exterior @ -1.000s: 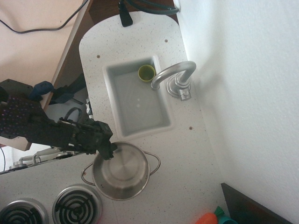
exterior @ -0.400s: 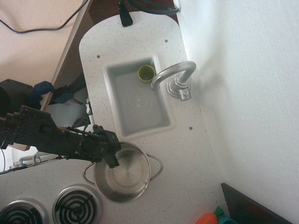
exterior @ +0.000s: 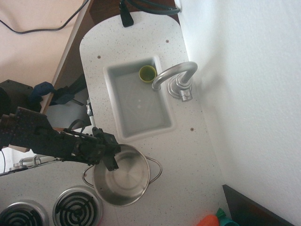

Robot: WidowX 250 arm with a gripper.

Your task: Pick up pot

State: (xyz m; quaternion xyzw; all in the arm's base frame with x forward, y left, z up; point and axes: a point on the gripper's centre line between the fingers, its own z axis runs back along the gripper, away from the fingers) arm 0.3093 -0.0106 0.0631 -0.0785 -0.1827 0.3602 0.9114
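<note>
Overhead, a white speckled counter (exterior: 141,42) runs down the middle of the view, with a white wall (exterior: 244,94) along its right side. Set into the counter is a rectangular sink (exterior: 141,117) — its basin holds only a small yellow-green cup (exterior: 147,73), standing upright in the far corner beneath the curved grey faucet (exterior: 175,76). Two coil burners (exterior: 77,207) sit at the lower left.

The pot (exterior: 122,175), round and shiny steel, is on the counter just below the sink and right beside the nearer burner. Nothing shows inside it but its bright bottom. One thin wire handle sticks out on its right, another on its left.

The black arm (exterior: 42,139) reaches in from the left, and its gripper (exterior: 111,157) is at the pot's upper-left rim, with the tip over the rim's edge — whether the claw is clamped on the rim or merely beside it, I cannot tell from this angle.

At the bottom right lie an orange toy (exterior: 207,220) and something teal (exterior: 225,220).
</note>
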